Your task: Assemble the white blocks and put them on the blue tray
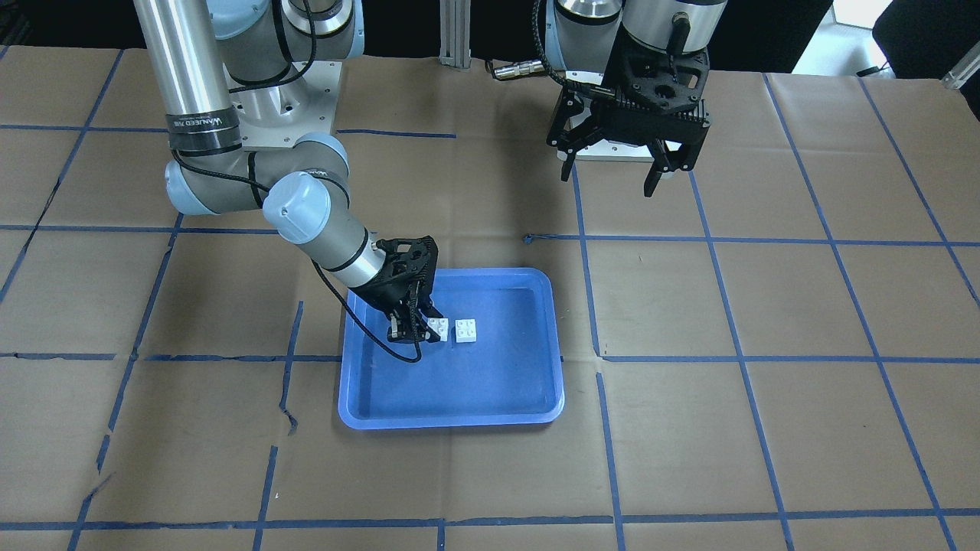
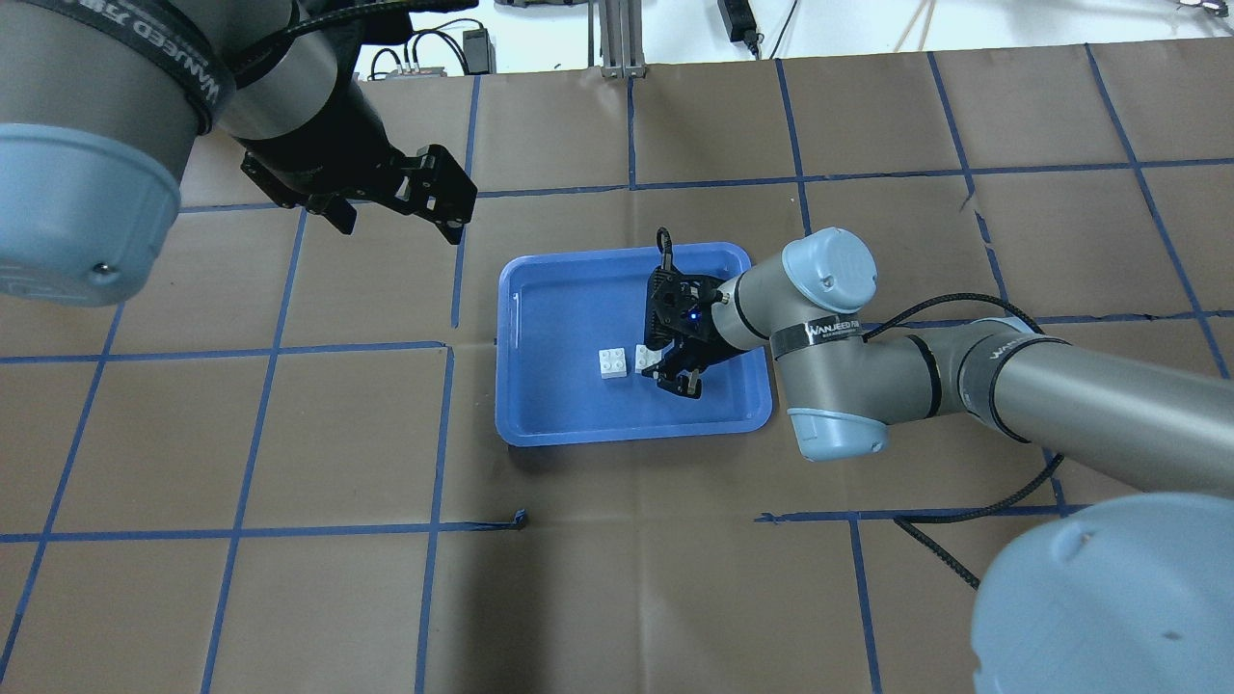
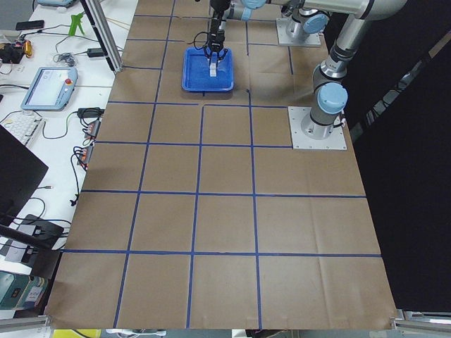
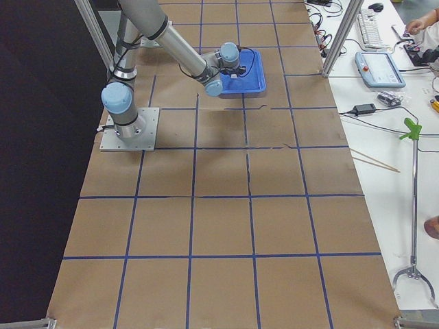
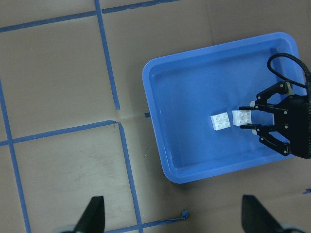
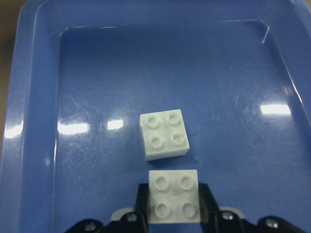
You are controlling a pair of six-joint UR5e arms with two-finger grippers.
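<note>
The blue tray (image 1: 452, 419) lies mid-table; it also shows in the overhead view (image 2: 627, 439) and the left wrist view (image 5: 204, 53). Two white blocks lie side by side in it, studs up and apart. One block (image 1: 465, 330) (image 2: 611, 361) (image 6: 164, 134) lies free. My right gripper (image 1: 413, 335) (image 2: 665, 371) (image 6: 173, 199) is low in the tray, its fingers against both sides of the other block (image 1: 439, 328) (image 6: 173, 195). My left gripper (image 1: 609, 180) (image 2: 400, 227) is open and empty, high above the table away from the tray.
Brown paper with a blue tape grid covers the table (image 2: 289, 578). The arm bases (image 1: 291, 115) stand at the robot's edge. A side bench with a teach pendant (image 3: 51, 86) and cables runs along the far side of the table.
</note>
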